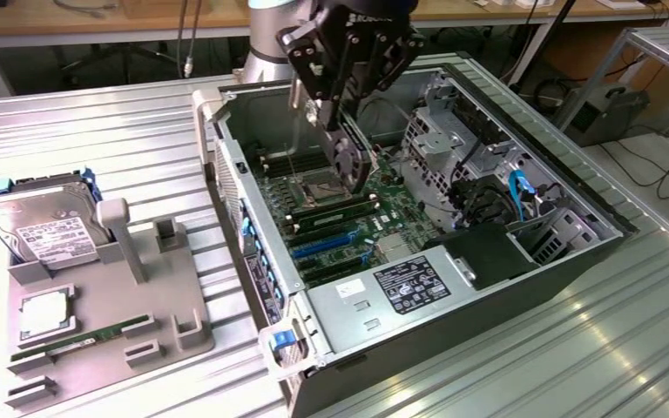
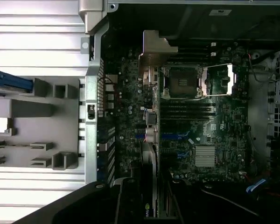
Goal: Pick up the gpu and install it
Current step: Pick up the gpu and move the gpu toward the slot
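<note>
The gpu [image 1: 350,161] hangs edge-on over the motherboard [image 1: 410,218] inside the open computer case [image 1: 451,348]. The hand [image 1: 337,109] is closed on the middle of the card, and the silver bracket [image 2: 154,51] sits at one end. This grip likely leaves the connector edge free. The blue slots [image 1: 323,248] lie below, apart from the card. A gray holder [image 1: 137,322] stands on the surface [image 1: 567,366] beside the case.

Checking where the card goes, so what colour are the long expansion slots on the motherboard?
The expansion slots are blue, clearest in the exterior view.
</note>
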Motion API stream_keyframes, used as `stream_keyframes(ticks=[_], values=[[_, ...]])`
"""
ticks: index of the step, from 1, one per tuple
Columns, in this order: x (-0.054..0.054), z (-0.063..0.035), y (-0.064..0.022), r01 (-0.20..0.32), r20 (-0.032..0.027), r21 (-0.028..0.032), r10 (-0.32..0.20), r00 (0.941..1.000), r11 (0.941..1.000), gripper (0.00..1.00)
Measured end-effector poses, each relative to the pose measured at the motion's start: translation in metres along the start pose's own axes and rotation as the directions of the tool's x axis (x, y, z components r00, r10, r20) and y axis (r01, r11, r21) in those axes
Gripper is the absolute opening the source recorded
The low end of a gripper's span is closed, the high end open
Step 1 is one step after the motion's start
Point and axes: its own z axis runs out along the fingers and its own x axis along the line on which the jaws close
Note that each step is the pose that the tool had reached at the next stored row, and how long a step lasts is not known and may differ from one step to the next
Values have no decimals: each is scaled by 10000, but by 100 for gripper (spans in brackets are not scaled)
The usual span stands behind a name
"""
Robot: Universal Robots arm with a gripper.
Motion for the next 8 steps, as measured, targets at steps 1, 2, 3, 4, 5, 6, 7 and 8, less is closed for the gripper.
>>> stream_keyframes(ticks=[1, 2, 3, 4, 5, 6, 7, 8], values=[[-84, 33, 5, 0, -2, 4, 0, 10000, 10000, 26], [-125, 48, 8, 0, -3, 7, 1, 10000, 10000, 26], [-178, 70, 12, 0, -4, 7, 0, 10000, 10000, 26], [-234, 92, 17, 1, -4, 6, -1, 10000, 10000, 26], [-273, 107, 22, 0, -5, 7, 0, 10000, 10000, 26], [-326, 128, 29, -1, -7, 8, 1, 10000, 10000, 26], [-382, 151, 38, 0, -7, 7, 0, 10000, 10000, 26], [-478, 189, 52, -2, -9, 6, 2, 10000, 10000, 26]])
